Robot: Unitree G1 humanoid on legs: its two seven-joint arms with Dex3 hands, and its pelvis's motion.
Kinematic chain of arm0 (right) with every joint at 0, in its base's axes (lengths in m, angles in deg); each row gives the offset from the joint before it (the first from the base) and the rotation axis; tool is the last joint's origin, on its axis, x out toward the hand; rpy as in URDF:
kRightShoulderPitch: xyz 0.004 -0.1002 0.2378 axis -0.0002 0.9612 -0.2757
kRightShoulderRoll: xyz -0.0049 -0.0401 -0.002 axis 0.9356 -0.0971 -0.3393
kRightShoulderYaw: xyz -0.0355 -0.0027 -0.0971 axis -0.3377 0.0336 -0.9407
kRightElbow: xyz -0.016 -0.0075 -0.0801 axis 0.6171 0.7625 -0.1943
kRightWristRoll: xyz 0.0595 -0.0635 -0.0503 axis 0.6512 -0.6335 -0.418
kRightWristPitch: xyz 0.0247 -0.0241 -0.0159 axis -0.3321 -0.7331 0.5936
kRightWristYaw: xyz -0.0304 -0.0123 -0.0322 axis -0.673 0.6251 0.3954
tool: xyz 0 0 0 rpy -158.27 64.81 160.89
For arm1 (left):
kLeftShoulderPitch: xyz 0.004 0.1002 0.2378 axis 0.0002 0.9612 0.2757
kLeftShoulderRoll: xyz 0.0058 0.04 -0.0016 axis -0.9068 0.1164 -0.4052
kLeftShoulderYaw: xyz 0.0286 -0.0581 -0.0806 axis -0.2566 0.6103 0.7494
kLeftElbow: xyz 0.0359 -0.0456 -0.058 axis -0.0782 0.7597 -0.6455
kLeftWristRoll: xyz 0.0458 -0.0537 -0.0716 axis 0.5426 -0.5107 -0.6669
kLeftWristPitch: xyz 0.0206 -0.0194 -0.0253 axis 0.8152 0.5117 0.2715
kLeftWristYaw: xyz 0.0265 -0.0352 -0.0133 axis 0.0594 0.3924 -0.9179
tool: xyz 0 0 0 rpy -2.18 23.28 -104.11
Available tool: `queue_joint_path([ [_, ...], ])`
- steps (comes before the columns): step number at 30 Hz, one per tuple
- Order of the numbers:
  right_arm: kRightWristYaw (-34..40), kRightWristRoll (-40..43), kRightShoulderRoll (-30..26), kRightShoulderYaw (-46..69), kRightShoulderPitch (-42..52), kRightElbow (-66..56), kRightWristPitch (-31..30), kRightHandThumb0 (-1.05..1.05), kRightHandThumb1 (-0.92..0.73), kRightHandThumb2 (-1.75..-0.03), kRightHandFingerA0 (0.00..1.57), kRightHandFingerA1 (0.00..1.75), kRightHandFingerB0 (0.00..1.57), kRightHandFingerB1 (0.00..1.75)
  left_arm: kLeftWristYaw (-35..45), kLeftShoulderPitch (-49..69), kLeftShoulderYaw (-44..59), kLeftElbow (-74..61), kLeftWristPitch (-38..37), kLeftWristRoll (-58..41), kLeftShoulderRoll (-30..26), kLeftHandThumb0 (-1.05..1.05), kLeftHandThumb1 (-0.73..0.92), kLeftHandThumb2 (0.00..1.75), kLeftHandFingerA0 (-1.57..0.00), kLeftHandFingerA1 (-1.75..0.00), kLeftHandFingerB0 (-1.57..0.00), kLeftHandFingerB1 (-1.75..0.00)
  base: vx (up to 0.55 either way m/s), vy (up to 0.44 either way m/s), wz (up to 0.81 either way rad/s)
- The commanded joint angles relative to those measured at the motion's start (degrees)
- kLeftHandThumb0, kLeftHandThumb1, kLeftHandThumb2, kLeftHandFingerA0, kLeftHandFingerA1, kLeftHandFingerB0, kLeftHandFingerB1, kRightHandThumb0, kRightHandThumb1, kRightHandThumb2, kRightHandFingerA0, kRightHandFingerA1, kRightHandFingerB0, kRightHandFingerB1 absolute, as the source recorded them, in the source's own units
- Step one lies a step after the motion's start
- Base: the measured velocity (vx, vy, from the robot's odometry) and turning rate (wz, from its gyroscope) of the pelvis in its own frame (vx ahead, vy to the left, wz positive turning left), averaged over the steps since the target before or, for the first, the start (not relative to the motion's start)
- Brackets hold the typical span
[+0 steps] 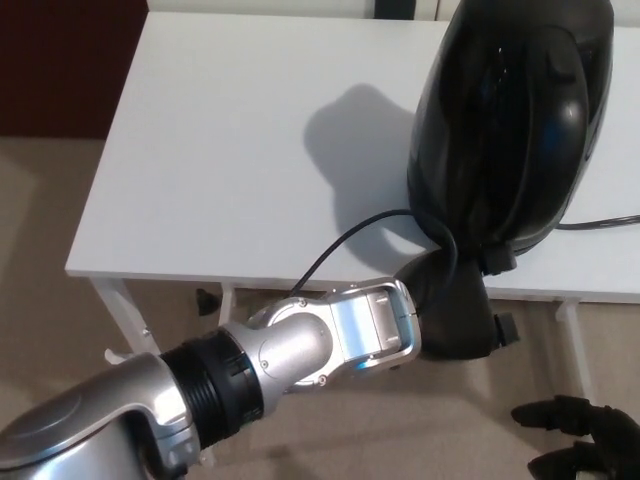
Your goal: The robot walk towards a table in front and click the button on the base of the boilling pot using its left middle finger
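Fingers on the robot's left hand (455,315) are mostly hidden behind its own dark palm, so whether they are spread or pressed together cannot be told; one dark fingertip (497,258) reaches up to the lower front edge of the kettle (510,120), at the spot where the button would sit, though the button itself is not visible from the head view. The black, glossy kettle stands upright at the front right of the white counter (220,170), its long axis vertical, its base just inside the counter's front edge and directly above and beyond the hand. A black power cord (605,224) runs from its base off to the right. The left arm (300,355), silver with a black cable looping over the wrist, comes in from the lower left, and its hand is at the kettle's base; the right hand (580,452) hangs low at the bottom right corner with its fingers apart, holding nothing, well away from the kettle. Judging by this, the press is either under way or a short push forward and up away. The counter is bare apart from the kettle and its shadow, stands on thin white legs (125,320), and rests on beige carpet (40,220), with a dark red panel (65,60) at the upper left.
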Motion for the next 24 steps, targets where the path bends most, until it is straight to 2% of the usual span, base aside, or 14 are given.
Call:
queue_joint_path([
  [1,0.48,-0.34,-0.39,0.18,-0.46,-0.42,-2.79,-0.16,-0.61,-0.57,0.59,0.55,0.52,0.47,-0.7,-0.24,0.65,0.65,2.99,2.78,-0.2,-0.64,0.4,0.71,-0.22,-0.39,-0.14,-0.37,0.0,0.0,0.0],
  [6,-0.53,0.82,-0.34,0.88,-0.64,0.83,0.16,-0.13,-0.61,-0.57,0.57,0.58,0.48,0.47,-1.12,1.05,1.14,0.32,3.31,2.74,-0.75,-0.68,0.42,0.74,-0.21,-0.39,-0.14,-0.38,0.0,0.0,0.0],
  [13,-0.83,0.56,-0.37,0.73,-0.78,0.98,0.59,-0.15,-0.61,-0.57,0.56,0.55,0.46,0.46,-1.97,2.59,1.53,-0.44,3.46,3.05,-1.35,-0.68,0.42,0.74,-0.23,-0.39,-0.15,-0.38,0.0,0.0,0.0],
  [16,-1.01,0.54,-0.58,0.79,-1.15,1.79,1.89,-0.15,-0.61,-0.57,0.56,0.56,0.49,0.48,-2.36,3.19,1.67,0.52,3.52,2.84,-0.99,-0.67,0.42,0.73,-0.22,-0.39,-0.15,-0.38,0.0,0.0,0.0],
  [19,-1.3,0.48,-0.61,0.67,-1.03,2.18,3.59,-0.14,-0.61,-0.57,0.62,0.6,0.59,0.53,-1.92,4.7,1.36,1.29,4.14,2.75,-0.59,-0.65,0.43,0.74,-0.22,-0.4,-0.15,-0.38,0.0,0.0,0.0],
  [24,-1.49,-1.47,-1.65,-0.89,-1.4,2.22,3.69,-0.21,-0.64,-0.58,0.58,0.58,0.59,0.52,-0.52,7.4,1.51,0.98,4.44,1.65,-0.71,-0.61,0.44,0.73,-0.21,-0.39,-0.14,-0.38,0.0,0.0,0.0],
])
